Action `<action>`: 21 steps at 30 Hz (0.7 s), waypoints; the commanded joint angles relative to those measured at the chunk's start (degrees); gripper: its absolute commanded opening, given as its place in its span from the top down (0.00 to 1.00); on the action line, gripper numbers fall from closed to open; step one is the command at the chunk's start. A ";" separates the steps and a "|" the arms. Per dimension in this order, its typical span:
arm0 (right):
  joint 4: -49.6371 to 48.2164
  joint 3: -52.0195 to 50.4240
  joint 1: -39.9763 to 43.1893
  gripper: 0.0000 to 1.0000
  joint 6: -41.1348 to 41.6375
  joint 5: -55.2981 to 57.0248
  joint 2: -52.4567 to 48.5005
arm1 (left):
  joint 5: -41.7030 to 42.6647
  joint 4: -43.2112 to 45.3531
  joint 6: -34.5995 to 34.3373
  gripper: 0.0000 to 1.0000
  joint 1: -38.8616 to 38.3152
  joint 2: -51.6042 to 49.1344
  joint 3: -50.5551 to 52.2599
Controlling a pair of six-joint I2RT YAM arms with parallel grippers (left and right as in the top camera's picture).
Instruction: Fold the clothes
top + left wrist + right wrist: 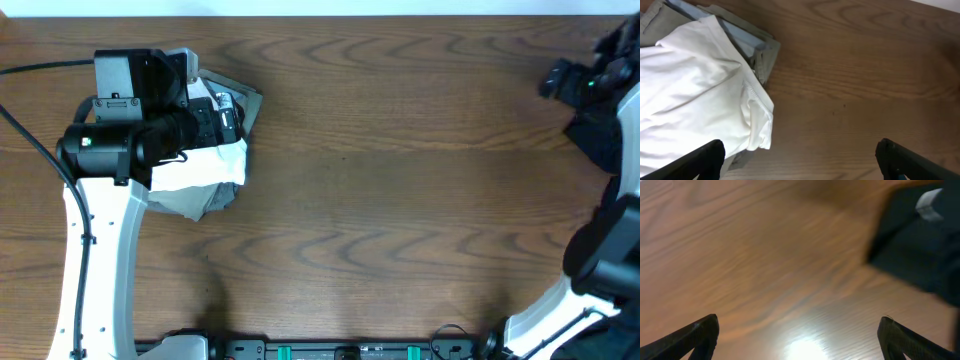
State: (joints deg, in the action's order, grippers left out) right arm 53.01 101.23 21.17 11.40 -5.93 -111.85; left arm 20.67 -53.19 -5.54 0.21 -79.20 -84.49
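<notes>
From overhead, the task looks to be at its very start: no garment is spread flat on the wooden table (400,210). The clothes sit as a small pile at the far left, a white garment (205,165) on top of a grey one (208,203), and the left gripper (225,115) hovers above this pile. The right gripper (568,80) is at the far right edge, well apart from the pile.

In the left wrist view, the left gripper (800,147) has its fingers fully apart and they hold nothing. The white garment (695,90) lies rumpled below the left finger, over a grey-green piece (765,60) and a pale blue piece (745,40).

The right wrist view is blurred. The right gripper (799,322) is also wide open and empty, above bare wood. A black T-shirt (920,250) with a white neck label (929,205) lies at the far right, untouched.

I judge the next move is to take one garment to the middle, pinching only its top layer at an edge
</notes>
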 commanded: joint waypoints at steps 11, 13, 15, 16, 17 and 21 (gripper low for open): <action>-4.96 3.06 3.30 0.11 3.15 18.97 -14.40 | 1.44 -0.15 0.74 0.02 -0.17 0.44 -1.40; -5.84 3.06 3.30 0.12 3.15 20.09 -16.09 | 1.44 -0.26 0.74 0.02 -0.20 0.44 -1.40; -6.88 3.06 3.30 0.13 3.15 20.13 -17.75 | 1.44 -0.52 0.72 0.02 -0.20 0.44 -1.40; -7.32 3.06 3.30 0.16 3.19 20.46 -18.60 | 1.44 -0.57 0.72 0.02 -0.20 0.44 -1.40; -7.89 3.06 3.30 0.21 3.21 20.52 -19.37 | 1.44 -0.55 0.74 0.02 -0.20 0.44 -1.40; -8.92 3.06 3.28 0.64 3.37 20.55 -21.68 | 1.44 -0.57 0.72 0.02 -0.20 0.44 -1.40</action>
State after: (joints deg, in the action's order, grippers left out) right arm 44.27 103.31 24.40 14.04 12.95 -131.94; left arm 21.28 -53.60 -5.54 0.21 -79.20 -84.49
